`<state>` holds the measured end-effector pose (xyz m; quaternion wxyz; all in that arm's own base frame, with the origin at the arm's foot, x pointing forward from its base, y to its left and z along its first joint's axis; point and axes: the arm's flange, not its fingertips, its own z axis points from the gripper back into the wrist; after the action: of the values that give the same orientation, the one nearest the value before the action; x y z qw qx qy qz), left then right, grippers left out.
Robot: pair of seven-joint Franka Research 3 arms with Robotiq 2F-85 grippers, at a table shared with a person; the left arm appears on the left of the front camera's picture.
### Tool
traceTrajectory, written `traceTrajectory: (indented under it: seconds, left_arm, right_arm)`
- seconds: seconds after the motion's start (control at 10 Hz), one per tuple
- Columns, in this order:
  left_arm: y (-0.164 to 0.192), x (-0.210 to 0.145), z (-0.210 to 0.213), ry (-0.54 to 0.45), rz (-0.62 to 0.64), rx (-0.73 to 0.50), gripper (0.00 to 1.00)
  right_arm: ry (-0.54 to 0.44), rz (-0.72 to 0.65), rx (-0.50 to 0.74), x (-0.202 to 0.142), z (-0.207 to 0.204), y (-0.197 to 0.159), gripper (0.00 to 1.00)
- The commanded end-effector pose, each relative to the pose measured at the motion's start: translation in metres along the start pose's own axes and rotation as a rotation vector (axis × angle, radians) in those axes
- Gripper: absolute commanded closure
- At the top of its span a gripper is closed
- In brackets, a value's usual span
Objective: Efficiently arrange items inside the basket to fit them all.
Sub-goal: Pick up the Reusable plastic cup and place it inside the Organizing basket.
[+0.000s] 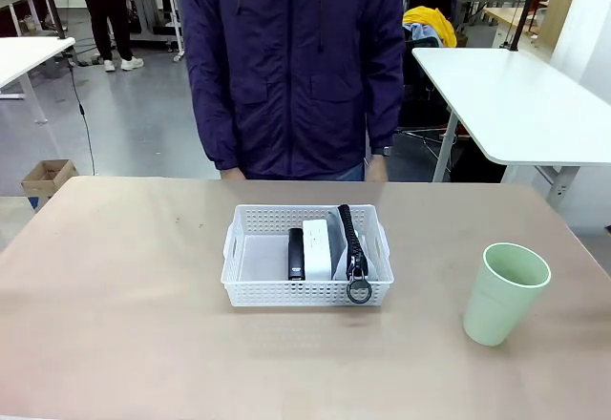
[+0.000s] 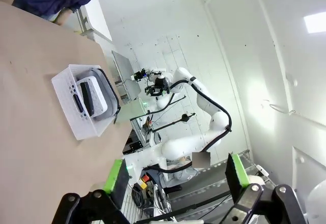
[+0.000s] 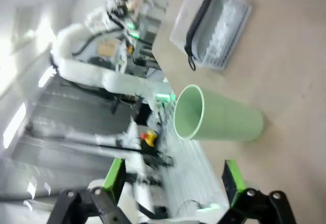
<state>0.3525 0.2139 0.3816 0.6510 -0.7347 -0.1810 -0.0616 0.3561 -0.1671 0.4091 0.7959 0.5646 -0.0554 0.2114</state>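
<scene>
Person at the far side wears a dark purple zip jacket (image 1: 291,67) with flap pockets over blue jeans (image 1: 348,172). The left gripper (image 2: 174,169) and right gripper (image 3: 173,172) are black, round-bolted at the joints, with bright green pads (image 2: 114,175); the right arm (image 2: 204,99) is glossy white.

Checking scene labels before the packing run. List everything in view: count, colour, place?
basket: 1, white lattice, middle of the table
stapler: 1, black, in the basket, left of the small box
small box: 1, white, in the basket, between stapler and pouch
pouch: 1, grey with black zipper, at the basket's right end, ring pull over the front wall
cup: 1, pale green, upright on the table, right of the basket, outside it
table: 1, tan, bears basket and cup
cardboard box: 1, brown, on the floor, far left
person: 1, dark purple jacket, standing at the far side
left claw: 1, black, green pads, open, holding nothing
right claw: 1, black, green pads, open, cup ahead of it
</scene>
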Motion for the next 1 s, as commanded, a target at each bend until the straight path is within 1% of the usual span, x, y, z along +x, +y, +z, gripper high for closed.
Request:
traceTrajectory:
  seconds: [0.0,0.1,0.2,0.3,0.4,0.8,0.9]
  left_arm:
    - [-0.002,-0.004,-0.003,-0.003,0.002,0.006,0.0]
    - [-0.002,-0.004,-0.003,-0.003,0.002,0.006,0.0]
    - [-0.002,-0.004,-0.003,-0.003,0.002,0.006,0.0]
    - [-0.002,-0.004,-0.003,-0.003,0.002,0.006,0.0]
    - [-0.002,-0.004,-0.003,-0.003,0.002,0.006,0.0]
    - [-0.002,-0.004,-0.003,-0.003,0.002,0.006,0.0]
    - [-0.002,-0.004,-0.003,-0.003,0.002,0.006,0.0]
  right_arm:
    - [-0.158,0.43,0.05,-0.022,-0.017,0.0,0.0]
    - [-0.305,0.442,-0.109,-0.026,-0.037,0.001,0.0]
    - [-0.354,0.478,-0.288,-0.036,-0.063,0.003,0.0]
    - [-0.32,0.477,-0.353,-0.051,-0.085,-0.001,0.0]
    - [-0.232,0.374,-0.106,-0.026,-0.028,-0.003,0.0]
    - [-0.232,0.374,-0.106,-0.026,-0.028,-0.003,0.0]
    - [-0.253,0.403,-0.123,-0.028,-0.039,-0.003,0.0]
